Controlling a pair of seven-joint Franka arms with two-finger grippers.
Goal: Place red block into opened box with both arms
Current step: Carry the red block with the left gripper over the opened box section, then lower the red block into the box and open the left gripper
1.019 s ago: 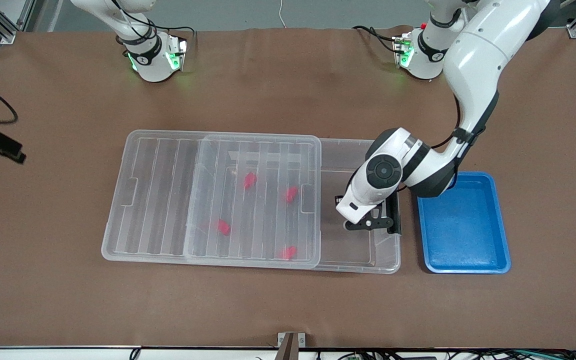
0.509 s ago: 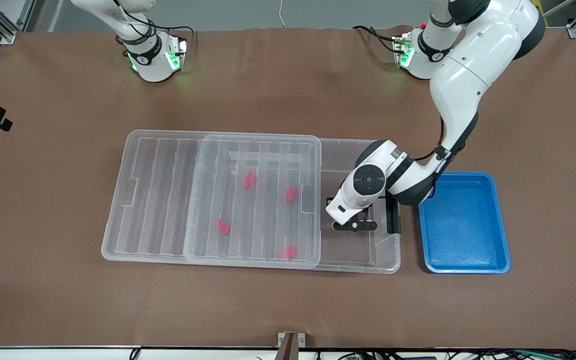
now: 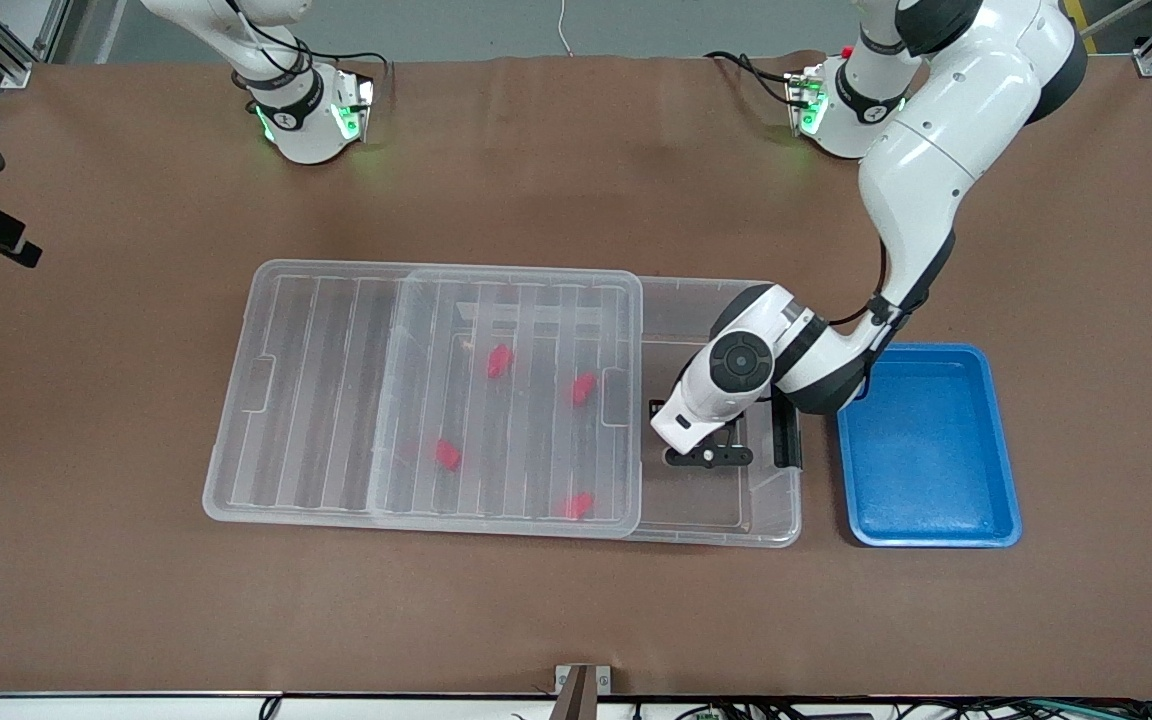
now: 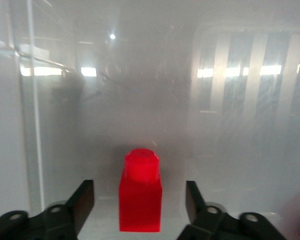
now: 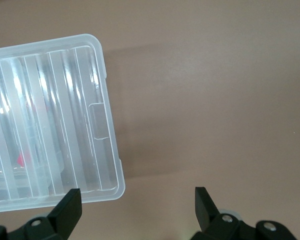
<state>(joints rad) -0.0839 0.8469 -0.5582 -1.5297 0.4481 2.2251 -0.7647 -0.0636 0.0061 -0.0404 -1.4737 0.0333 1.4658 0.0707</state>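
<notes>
The red block (image 4: 140, 210) lies on its side on the floor of the box (image 3: 771, 510), in the uncovered end toward the left arm's end of the table. My left gripper (image 4: 139, 192) is down inside that end, open, a finger on each side of the block with a gap to both. In the front view the left hand (image 3: 707, 452) hides the block. My right gripper (image 5: 135, 200) hangs open and empty over bare table beside a corner of the lid (image 5: 65, 125).
The ribbed clear lid (image 3: 316, 400) lies slid toward the right arm's end, covering most of the box. Several other red blocks (image 3: 499, 361) show under it. A black latch (image 3: 787, 437) sits on the box's short side, next to a blue tray (image 3: 926, 445).
The left hand moved deeper into the box's uncovered end, toward the lid, then its jaws opened off the red block. The right arm shifted slightly at the table's end.
</notes>
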